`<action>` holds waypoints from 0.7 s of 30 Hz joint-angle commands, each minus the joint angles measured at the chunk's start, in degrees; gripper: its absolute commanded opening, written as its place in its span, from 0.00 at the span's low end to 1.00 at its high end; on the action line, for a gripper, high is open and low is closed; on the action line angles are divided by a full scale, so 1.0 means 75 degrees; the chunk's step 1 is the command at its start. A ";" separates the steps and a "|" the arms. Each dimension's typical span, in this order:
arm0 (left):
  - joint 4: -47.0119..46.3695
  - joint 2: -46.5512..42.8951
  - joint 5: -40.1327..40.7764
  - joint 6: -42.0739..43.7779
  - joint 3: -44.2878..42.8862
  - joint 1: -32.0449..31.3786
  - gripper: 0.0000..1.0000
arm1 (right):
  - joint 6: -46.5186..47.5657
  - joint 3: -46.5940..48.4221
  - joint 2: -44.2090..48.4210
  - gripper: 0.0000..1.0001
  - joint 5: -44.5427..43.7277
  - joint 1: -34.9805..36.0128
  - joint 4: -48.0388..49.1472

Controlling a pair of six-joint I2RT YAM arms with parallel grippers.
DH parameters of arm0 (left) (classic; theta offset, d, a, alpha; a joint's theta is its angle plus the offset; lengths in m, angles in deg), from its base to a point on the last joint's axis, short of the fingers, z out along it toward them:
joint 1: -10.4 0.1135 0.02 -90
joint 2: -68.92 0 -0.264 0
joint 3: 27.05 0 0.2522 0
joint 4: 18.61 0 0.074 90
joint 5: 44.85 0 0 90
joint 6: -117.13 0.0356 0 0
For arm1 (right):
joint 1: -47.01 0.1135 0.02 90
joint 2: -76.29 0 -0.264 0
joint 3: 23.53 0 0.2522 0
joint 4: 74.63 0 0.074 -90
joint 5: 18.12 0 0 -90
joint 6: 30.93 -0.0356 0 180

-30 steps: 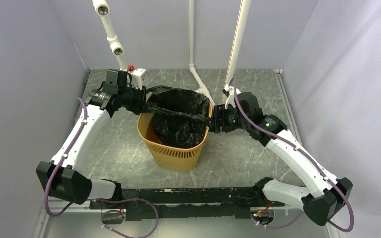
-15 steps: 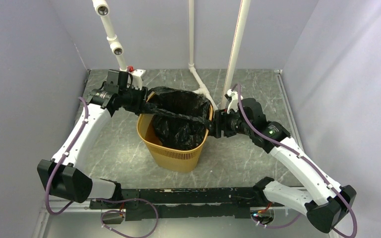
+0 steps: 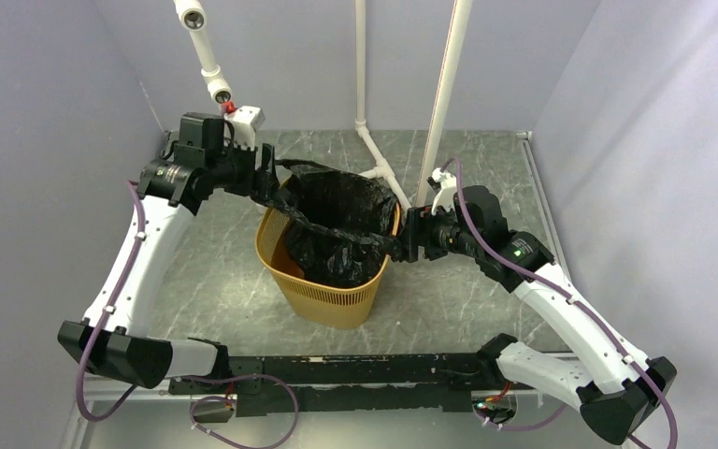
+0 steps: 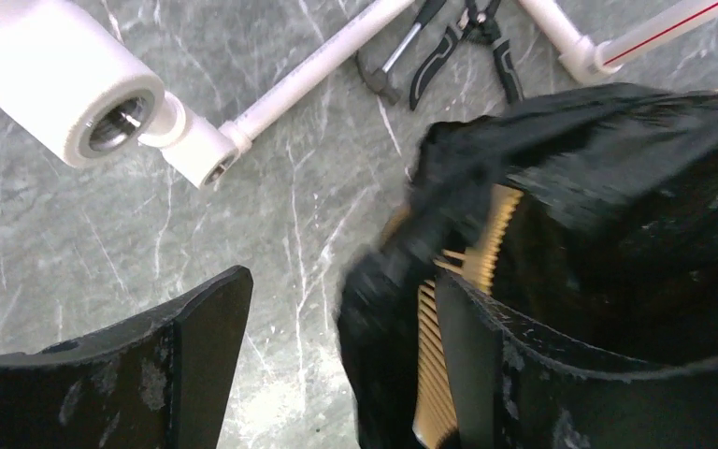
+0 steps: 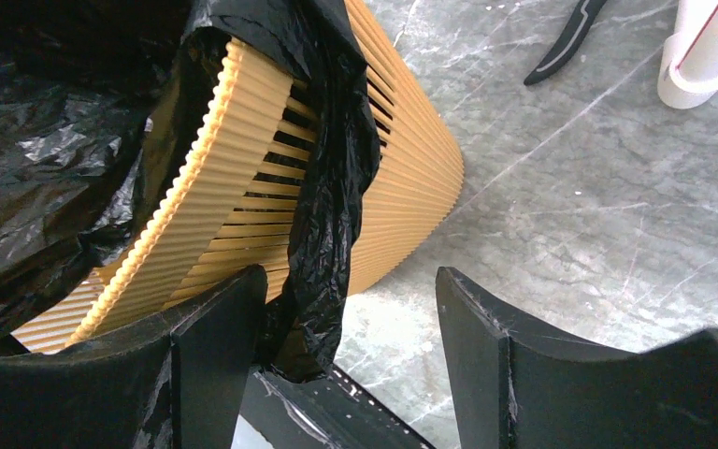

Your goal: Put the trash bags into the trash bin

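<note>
the left gripper (image 4: 337, 281) stands released, its two fingers spread wide with nothing pinched. between them, closer to its right finger, a fold of the black trash bag (image 4: 608, 178) hangs down over the rim of the yellow-orange trash bin (image 4: 488, 238). whether the film touches that finger cannot be told. ahead of this gripper and to its left, white pipes (image 4: 65, 89) lie on the grey marbled table (image 4: 271, 215), and pliers (image 4: 439, 61) lie further ahead.

the right gripper (image 5: 351, 276) is likewise released, fingers well apart. a crinkled flap of the bag drapes over the bin's rim and hangs just beside its left finger, with bare table showing toward its right finger. the bin's slatted wall runs ahead and to the left of this gripper. the rest of the bag sits inside the bin, its hem stretched across the opening from one gripper to the other.
</note>
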 commanded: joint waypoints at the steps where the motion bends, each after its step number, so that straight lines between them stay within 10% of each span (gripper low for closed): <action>1: 0.0290 -0.0154 -0.0303 0.0031 -0.0458 -0.0047 0.78 | -0.0283 0.0280 0.0149 0.71 0.0328 0.0049 0.0506; 21: 0.0399 0.0145 -0.1849 0.0101 -0.1746 0.0303 0.80 | -0.1027 0.0552 0.0576 0.79 -0.1174 0.0043 0.1034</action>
